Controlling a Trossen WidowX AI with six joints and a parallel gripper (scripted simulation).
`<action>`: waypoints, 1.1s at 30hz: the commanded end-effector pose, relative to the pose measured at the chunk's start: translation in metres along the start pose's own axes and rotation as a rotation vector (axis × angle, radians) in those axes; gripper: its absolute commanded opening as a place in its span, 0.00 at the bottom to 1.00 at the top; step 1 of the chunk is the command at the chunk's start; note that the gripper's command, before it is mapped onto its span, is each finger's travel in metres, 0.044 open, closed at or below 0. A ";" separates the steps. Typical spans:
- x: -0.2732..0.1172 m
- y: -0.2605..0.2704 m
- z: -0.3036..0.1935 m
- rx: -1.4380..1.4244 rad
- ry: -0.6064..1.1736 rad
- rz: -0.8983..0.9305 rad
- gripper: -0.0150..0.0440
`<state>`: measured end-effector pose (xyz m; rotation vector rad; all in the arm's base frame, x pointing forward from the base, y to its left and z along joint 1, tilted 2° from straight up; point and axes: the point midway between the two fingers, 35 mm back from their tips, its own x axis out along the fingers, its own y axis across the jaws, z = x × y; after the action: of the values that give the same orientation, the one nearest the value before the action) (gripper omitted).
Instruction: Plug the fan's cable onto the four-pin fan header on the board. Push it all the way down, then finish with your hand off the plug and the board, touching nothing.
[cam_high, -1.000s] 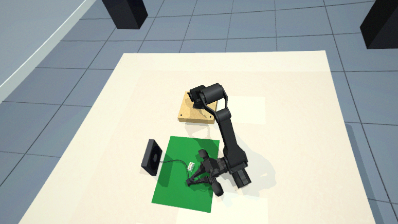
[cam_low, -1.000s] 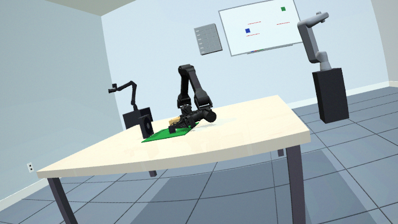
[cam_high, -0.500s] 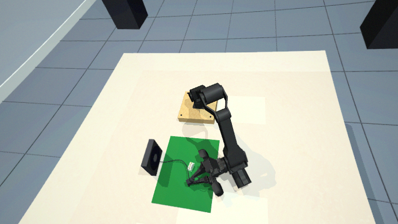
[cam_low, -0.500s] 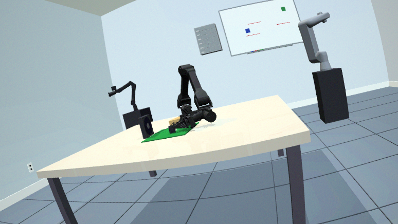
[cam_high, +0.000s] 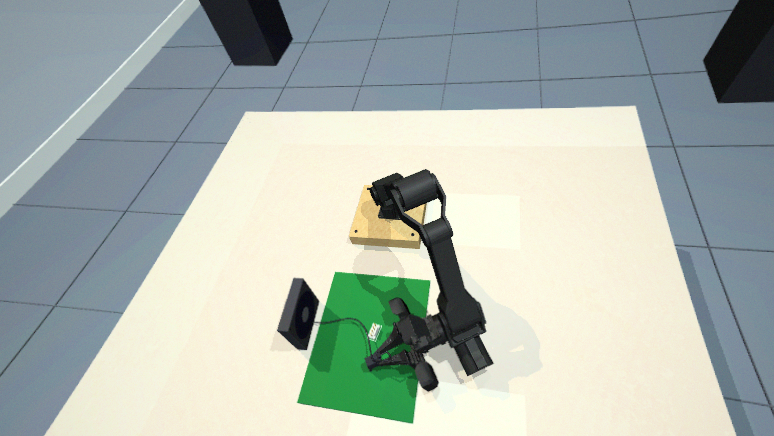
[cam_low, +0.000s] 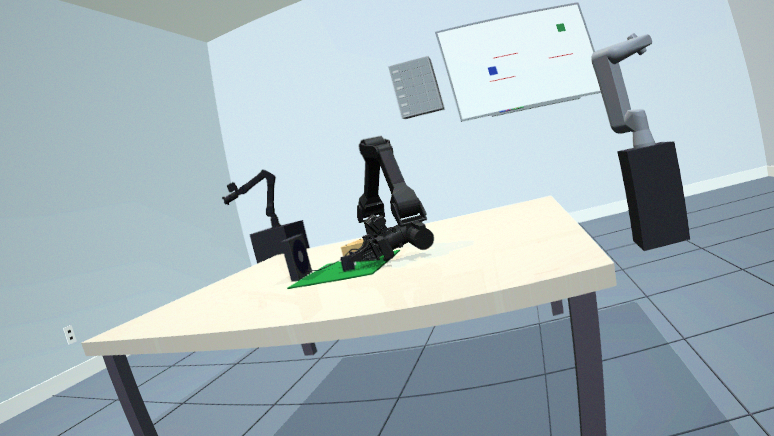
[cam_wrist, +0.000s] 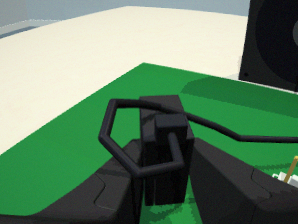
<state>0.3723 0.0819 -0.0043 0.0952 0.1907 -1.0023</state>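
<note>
The green board (cam_high: 324, 385) (cam_low: 314, 280) (cam_wrist: 60, 165) lies flat on the table. The white header (cam_high: 374, 332) (cam_wrist: 286, 178) stands on it, with a gold pin showing at the right edge of the wrist view. My gripper (cam_high: 371, 361) (cam_low: 349, 263) (cam_wrist: 165, 148) is shut on the black plug (cam_wrist: 171, 128), low over the board and to one side of the header. The plug is off the header; whether its underside touches the board is hidden. The black cable (cam_high: 346, 319) (cam_wrist: 216, 128) loops from the plug to the fan (cam_high: 297, 314) (cam_low: 297, 258) (cam_wrist: 272, 45), which stands upright beside the board.
The wooden block (cam_high: 383, 237) (cam_low: 352, 248) under the arm's base sits behind the board on the pale table (cam_high: 216, 373) (cam_low: 460, 281) (cam_wrist: 65, 75). The arm reaches over the board's right side in the top view.
</note>
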 end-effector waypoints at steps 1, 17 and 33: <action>0.000 0.000 0.000 0.000 0.000 0.000 0.25; 0.000 0.000 0.000 0.000 0.000 0.000 0.49; 0.000 0.000 0.000 0.000 0.000 0.000 0.49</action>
<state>0.3723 0.0819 -0.0043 0.0952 0.1907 -1.0023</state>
